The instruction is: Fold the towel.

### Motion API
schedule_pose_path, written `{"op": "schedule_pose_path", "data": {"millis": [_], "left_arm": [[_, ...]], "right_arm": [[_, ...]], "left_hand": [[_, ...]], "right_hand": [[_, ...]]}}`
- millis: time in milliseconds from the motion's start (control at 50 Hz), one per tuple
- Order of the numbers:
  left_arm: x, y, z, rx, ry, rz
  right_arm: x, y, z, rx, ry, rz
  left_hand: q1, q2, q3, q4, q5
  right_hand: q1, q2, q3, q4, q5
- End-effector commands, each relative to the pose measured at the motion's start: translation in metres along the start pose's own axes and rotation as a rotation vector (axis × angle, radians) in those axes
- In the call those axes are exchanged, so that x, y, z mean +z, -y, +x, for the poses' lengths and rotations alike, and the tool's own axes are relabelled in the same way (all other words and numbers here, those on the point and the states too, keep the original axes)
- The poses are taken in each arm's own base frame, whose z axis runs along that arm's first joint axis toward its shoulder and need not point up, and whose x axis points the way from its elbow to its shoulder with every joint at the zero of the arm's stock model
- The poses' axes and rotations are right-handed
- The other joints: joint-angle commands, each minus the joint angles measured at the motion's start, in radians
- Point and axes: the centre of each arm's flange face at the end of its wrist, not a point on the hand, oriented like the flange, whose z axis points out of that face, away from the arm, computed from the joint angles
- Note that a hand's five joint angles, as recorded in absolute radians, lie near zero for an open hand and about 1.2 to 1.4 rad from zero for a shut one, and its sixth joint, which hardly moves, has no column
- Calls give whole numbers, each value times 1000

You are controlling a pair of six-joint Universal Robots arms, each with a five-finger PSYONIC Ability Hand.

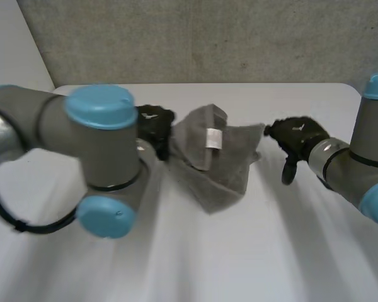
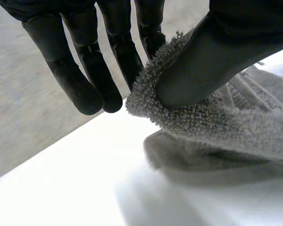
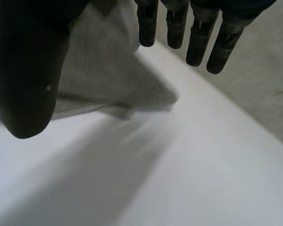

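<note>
A grey towel [image 1: 214,157] lies bunched in the middle of the white table, with a white label [image 1: 213,138] on its raised fold. My left hand [image 1: 152,123] is at the towel's left edge. In the left wrist view its thumb [image 2: 217,56] pinches a fluffy edge of the towel [image 2: 217,122] against a finger, and that edge hangs lifted over its own shadow. My right hand [image 1: 299,139] hovers just off the towel's right corner. Its fingers [image 3: 198,33] are straight and well apart from the thumb, holding nothing, with the towel [image 3: 108,70] lying beyond them.
The white table [image 1: 239,251] runs back to a grey wall, with its far edge close behind the towel. My left arm's big elbow [image 1: 101,157] stands over the table's front left. Bare tabletop lies in front of the towel.
</note>
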Motion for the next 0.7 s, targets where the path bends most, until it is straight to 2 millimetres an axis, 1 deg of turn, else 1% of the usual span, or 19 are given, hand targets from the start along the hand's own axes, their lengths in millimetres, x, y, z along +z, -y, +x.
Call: {"op": "schedule_pose_path", "data": {"millis": [20,40,60,80,100,120,160,200,260,400,420,480,520,580,600,620,640,680,700], "left_arm": [[-57,-18,-29,-196,61,-60],[-70,-23,-31,-223,62,-69],[-70,-23,-31,-223,62,-69],[-83,-27,-32,-235,58,-77],[-97,-30,-33,-238,53,-84],[-97,-30,-33,-238,53,-84],[-119,-31,-36,-248,46,-73],[-128,-31,-36,-250,38,-60],[-137,-28,-37,-257,33,-24],[-134,-19,-42,-274,47,33],[-132,-15,-44,-279,52,43],[-131,-14,-45,-282,57,48],[-131,-11,-46,-286,62,57],[-131,-10,-46,-289,62,61],[-131,-10,-46,-289,62,61],[-131,-7,-47,-292,63,72],[-131,-5,-47,-294,63,79],[-131,-4,-47,-294,63,82],[-130,-2,-48,-296,63,90]], "right_arm": [[-12,-10,-34,13,186,-106],[-12,-10,-34,13,186,-106],[-13,-11,-43,6,214,-113],[-14,-13,-49,2,232,-120],[-14,-13,-49,2,232,-120],[-15,-14,-53,1,245,-123],[-16,-14,-57,-4,253,-117],[-19,-14,-68,-15,287,-102],[-20,-13,-73,-18,308,-94],[-22,-24,-95,-29,381,-116],[-17,-32,-105,-34,397,-120],[-10,-36,-109,-26,386,-105],[-1,-40,-110,35,369,-82],[2,-41,-110,66,365,-77],[5,-41,-111,103,361,-72],[5,-41,-111,103,361,-72],[9,-41,-110,135,355,-63],[10,-40,-110,155,352,-53],[12,-39,-110,175,349,-39]], "left_hand": [[-42,-82,-147,-115,-247],[-42,-82,-147,-115,-247],[-42,-82,-147,-115,-247],[-42,-82,-147,-115,-247],[-42,-82,-147,-115,-247],[-42,-82,-147,-115,-247],[-42,-82,-147,-115,-247],[-42,-82,-147,-115,-247],[-42,-82,-147,-115,-247],[-42,-82,-147,-115,-247],[-42,-82,-147,-115,-247],[-42,-82,-147,-115,-247],[-42,-82,-147,-115,-247],[-42,-82,-147,-115,-247],[-42,-82,-147,-115,-247],[-42,-82,-147,-115,-247],[-42,-82,-147,-115,-247],[-42,-82,-147,-115,-247],[-42,-82,-147,-115,-247]], "right_hand": [[-60,-81,-71,-81,-56],[-60,-81,-71,-81,-56],[-60,-81,-71,-81,-56],[-60,-81,-71,-81,-56],[-60,-81,-71,-81,-56],[-60,-81,-71,-81,-56],[-60,-81,-71,-81,-56],[-60,-81,-71,-81,-56],[-60,-81,-71,-81,-56],[-60,-81,-71,-81,-56],[-60,-81,-71,-81,-56],[-53,-73,-63,-74,-48],[102,81,91,81,107],[200,179,189,179,204],[327,307,317,307,332],[329,308,318,308,333],[471,451,461,450,476],[561,540,550,540,565],[694,674,684,673,699]]}}
